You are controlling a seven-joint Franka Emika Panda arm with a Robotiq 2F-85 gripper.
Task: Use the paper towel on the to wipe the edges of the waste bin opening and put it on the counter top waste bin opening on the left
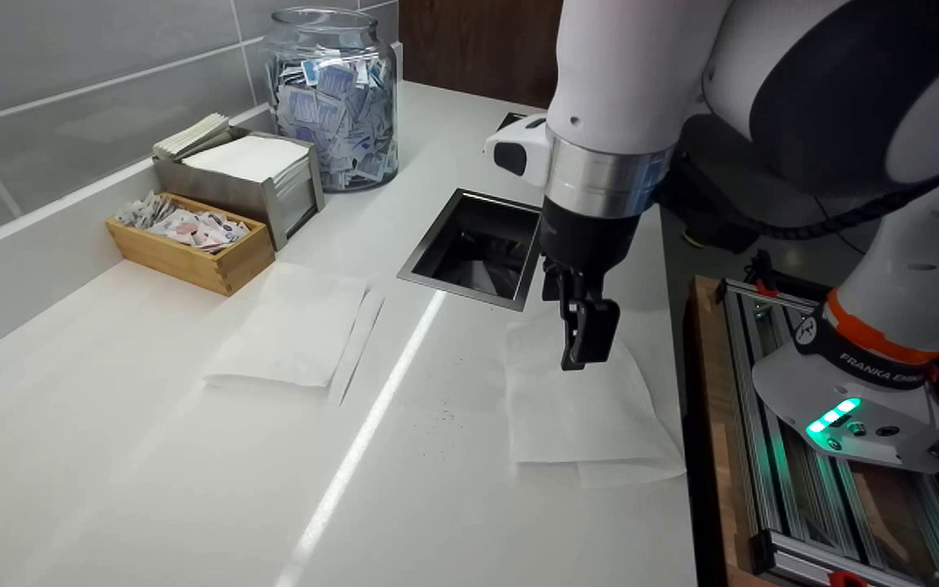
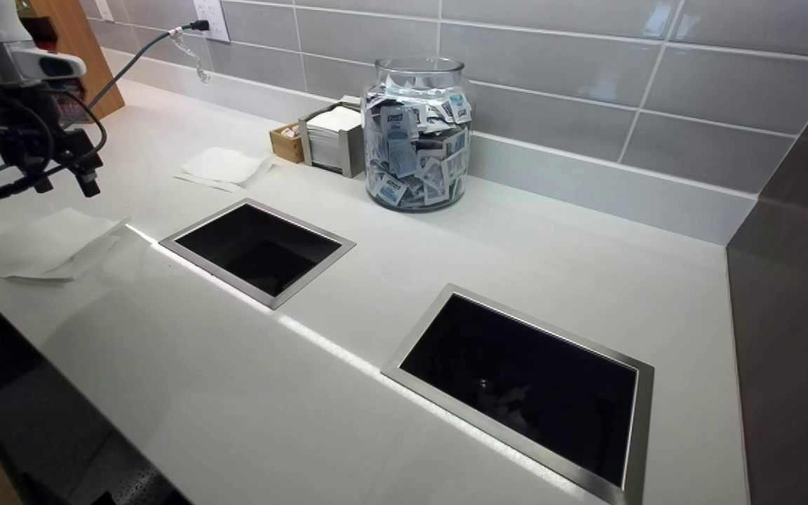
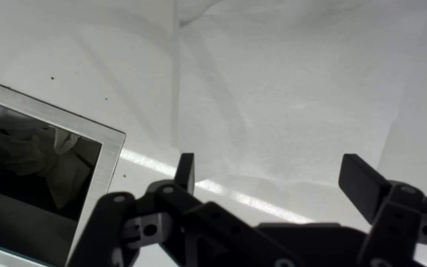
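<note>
A white paper towel (image 1: 575, 424) lies on the counter near its edge; it also shows in an exterior view (image 2: 39, 242) and fills much of the wrist view (image 3: 291, 92). My gripper (image 1: 588, 350) is open and empty above this towel, fingers pointing down; it also shows in an exterior view (image 2: 66, 184). In the wrist view the fingertips (image 3: 267, 167) stand wide apart over the towel's end. A waste bin opening (image 1: 461, 293) with a metal rim lies beside the towel; its rim also shows in an exterior view (image 2: 216, 275) and the wrist view (image 3: 50, 113).
Another white paper towel (image 1: 290, 326) lies nearer the wall. A wooden packet box (image 1: 184, 261), napkin holder (image 1: 290, 191) and glass jar (image 1: 339, 122) stand along the wall. A second bin opening (image 2: 641, 421) lies farther along. Dark crumbs (image 1: 447, 414) dot the counter.
</note>
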